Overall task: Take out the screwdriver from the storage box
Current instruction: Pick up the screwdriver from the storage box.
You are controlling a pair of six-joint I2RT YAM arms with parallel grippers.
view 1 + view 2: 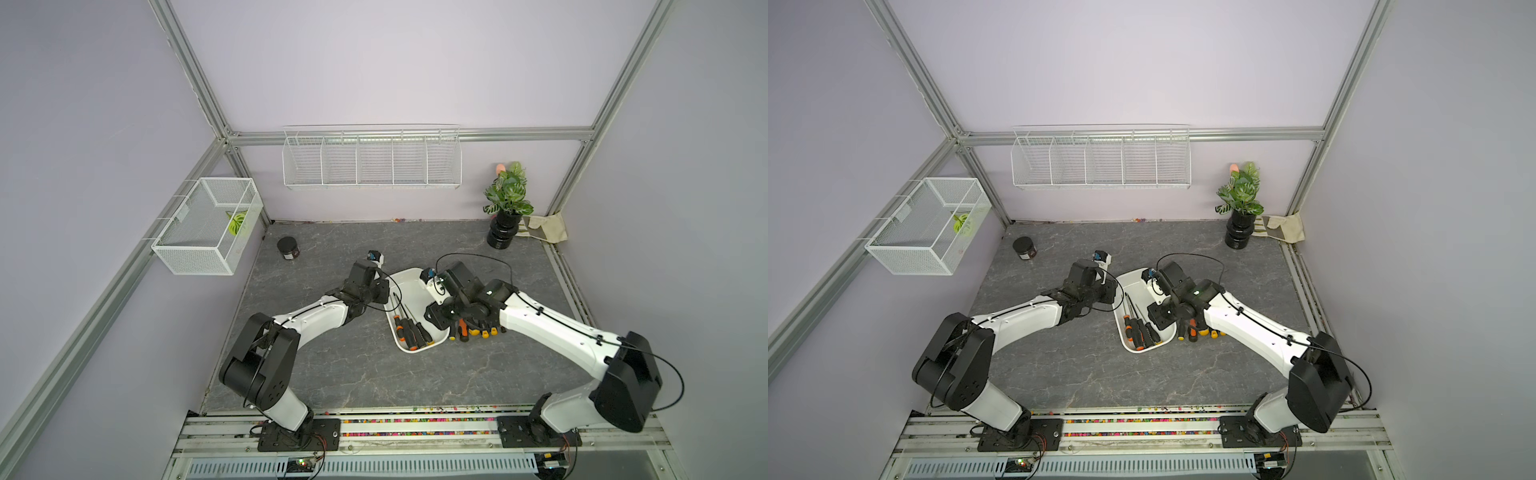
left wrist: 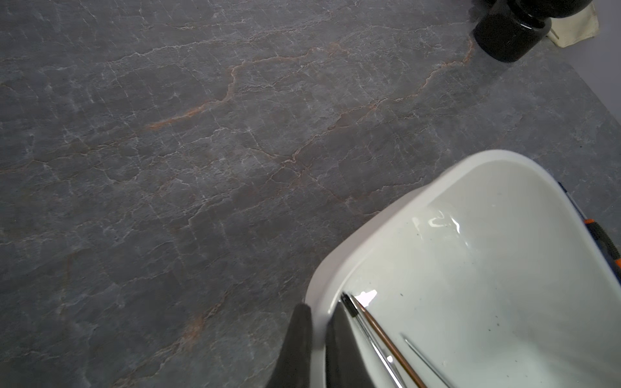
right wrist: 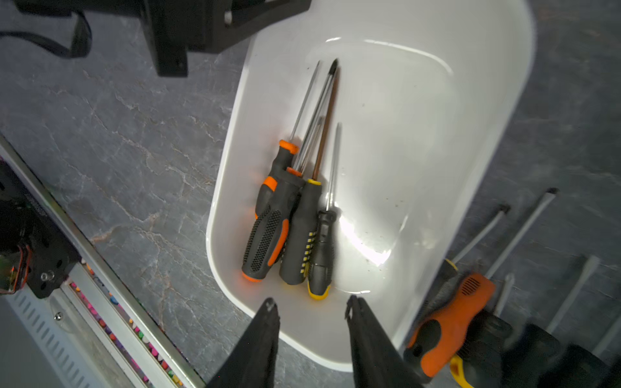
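The storage box point(image 1: 409, 286) point(image 1: 1138, 282) is a shallow white tub in mid-table. Several screwdrivers point(image 1: 411, 330) point(image 3: 292, 228) with black, orange and yellow handles lie bunched at its near end, shafts pointing to the far end. My left gripper point(image 2: 321, 304) is shut on the box's left wall point(image 2: 487, 268), one finger outside and one inside beside the shaft tips. My right gripper point(image 3: 311, 302) hangs open over the box's near end point(image 3: 403, 134), with nothing between its fingers. More screwdrivers point(image 1: 478, 330) point(image 3: 450, 322) lie on the table just right of the box, partly under my right wrist.
A black jar point(image 1: 288, 248) stands at the back left of the table. A potted plant point(image 1: 508, 208) and a cloth bag point(image 1: 544, 227) are at the back right. A wire-mesh basket point(image 1: 208, 226) hangs on the left wall and a long wire rack point(image 1: 371, 160) on the back wall.
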